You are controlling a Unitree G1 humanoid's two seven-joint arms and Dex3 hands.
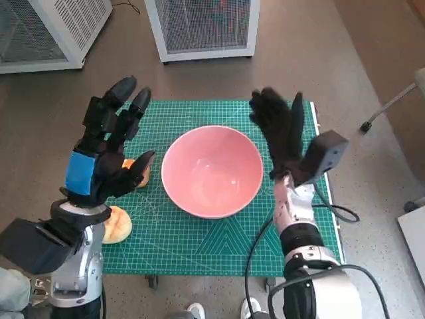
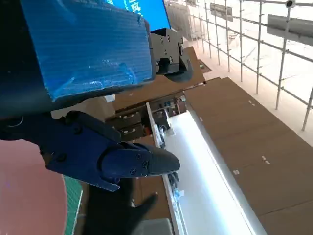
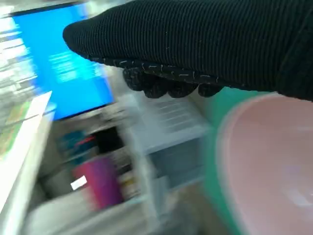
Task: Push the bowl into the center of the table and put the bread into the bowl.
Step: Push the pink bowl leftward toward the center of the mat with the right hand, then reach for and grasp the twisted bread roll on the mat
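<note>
Round pink bowl (image 1: 212, 171) sitting mid-frame on the green cutting mat (image 1: 219, 239), two golden bread rolls (image 1: 114, 224) lying lower left, taped left hand (image 1: 106, 153) and gloved right hand (image 1: 279, 129) both hovering wide open, holding nothing

Even, soft light fills the room from overhead. In the head view the pink bowl (image 1: 212, 170) carries a faint pale sheen inside, and only weak shadows lie under it and under the left hand (image 1: 106, 149) on the green mat (image 1: 219, 232). That view is sharp, though its straight lines bow slightly toward the edges. The left wrist view is bright, with a glaring white panel. The right wrist view is heavily smeared by motion blur; the glove of the right hand (image 3: 205, 44) stays fairly crisp.
</note>
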